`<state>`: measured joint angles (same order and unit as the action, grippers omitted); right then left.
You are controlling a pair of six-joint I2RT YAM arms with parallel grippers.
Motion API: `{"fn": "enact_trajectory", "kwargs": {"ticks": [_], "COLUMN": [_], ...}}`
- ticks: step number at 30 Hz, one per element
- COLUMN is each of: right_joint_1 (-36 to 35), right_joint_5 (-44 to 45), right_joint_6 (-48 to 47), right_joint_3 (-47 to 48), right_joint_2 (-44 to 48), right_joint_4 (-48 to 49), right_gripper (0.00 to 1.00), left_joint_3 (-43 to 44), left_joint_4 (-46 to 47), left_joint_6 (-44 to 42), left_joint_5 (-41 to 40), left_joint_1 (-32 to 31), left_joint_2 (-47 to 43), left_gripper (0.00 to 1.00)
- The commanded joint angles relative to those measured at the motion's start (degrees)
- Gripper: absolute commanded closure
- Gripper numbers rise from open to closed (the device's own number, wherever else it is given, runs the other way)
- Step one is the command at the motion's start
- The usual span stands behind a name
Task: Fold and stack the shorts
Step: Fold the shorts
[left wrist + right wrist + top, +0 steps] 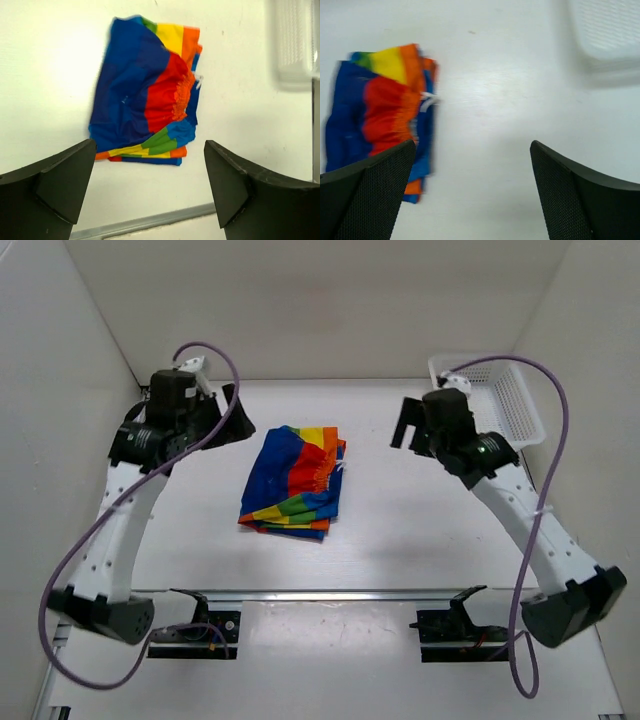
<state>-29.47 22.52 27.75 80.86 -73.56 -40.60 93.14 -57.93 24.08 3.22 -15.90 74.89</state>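
Observation:
The rainbow-striped shorts (294,482) lie folded in a compact pile at the middle of the white table. They also show in the left wrist view (145,95) and, blurred, at the left of the right wrist view (380,105). My left gripper (232,416) is open and empty, raised to the left of the shorts and apart from them. My right gripper (405,425) is open and empty, raised to the right of the shorts. Nothing is between either pair of jaws.
A white plastic mesh basket (520,398) stands at the back right corner, behind my right arm; it also shows in the right wrist view (607,30). White walls close in the table at the back and sides. A metal rail (340,594) runs along the near edge.

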Motion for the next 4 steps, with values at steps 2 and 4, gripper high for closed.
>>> {"fn": "enact_trajectory", "kwargs": {"ticks": [2,4], "right_joint_1": [3.4,4.4], "right_joint_5": [8.8,9.8], "right_joint_6": [0.7,1.3], "right_joint_3": [-8.4,-11.6], "right_joint_2": [5.4,8.9], "right_joint_4": [-7.3,-7.8], "right_gripper": [0.0,0.0], "left_joint_3": [-5.7,-8.4], "left_joint_4": [-1.0,-0.3], "left_joint_6": [2.7,4.0], "left_joint_5": [-6.1,-6.1], "left_joint_1": [0.7,0.7], "left_joint_2": [-7.4,-10.2], "left_gripper": [0.0,0.0]}}
